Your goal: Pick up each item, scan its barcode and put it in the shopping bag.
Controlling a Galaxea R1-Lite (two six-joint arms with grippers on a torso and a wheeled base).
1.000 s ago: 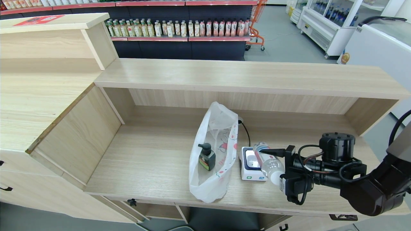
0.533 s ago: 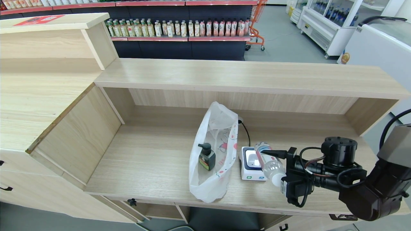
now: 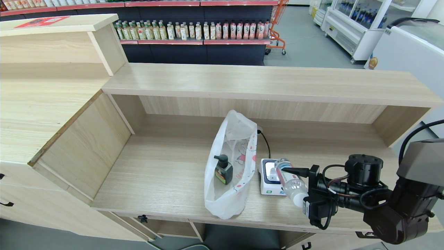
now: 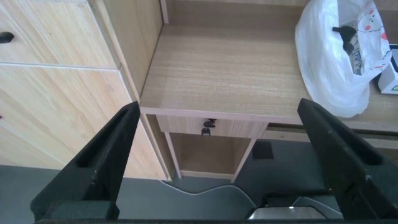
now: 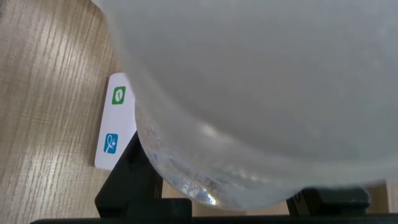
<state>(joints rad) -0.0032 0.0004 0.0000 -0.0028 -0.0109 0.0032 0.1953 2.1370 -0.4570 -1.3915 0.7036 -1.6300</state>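
While shelves of drinks (image 3: 194, 30) line the aisle behind, the wooden counter (image 3: 163, 166) stretches wide from its left side wall to the shopping bag (image 3: 229, 194), which holds a pump bottle (image 3: 223, 171). A scanner (image 3: 269, 189) sits just beside the bag. The right gripper (image 3: 295, 185) clamps a water bottle (image 3: 286, 173) over the scanner. The left gripper (image 4: 214, 158) hangs spread before the counter's front edge.

Wide bare worktop (image 3: 163, 166) lies betw. L side panel (image 3: 86, 146) and shopping bag (image 3: 222, 201), reachable from above and front. Headroom at the back is capped by the upper ledge (image 3: 263, 83). Bag mouth is open upward, partly taken by a pump bottle (image 3: 223, 171). R of bag, passage is blocked by scanner (image 3: 269, 185), its cable (image 3: 267, 144), and the water bottle (image 3: 290, 180) gripped over it by R gripper (image 3: 294, 183).
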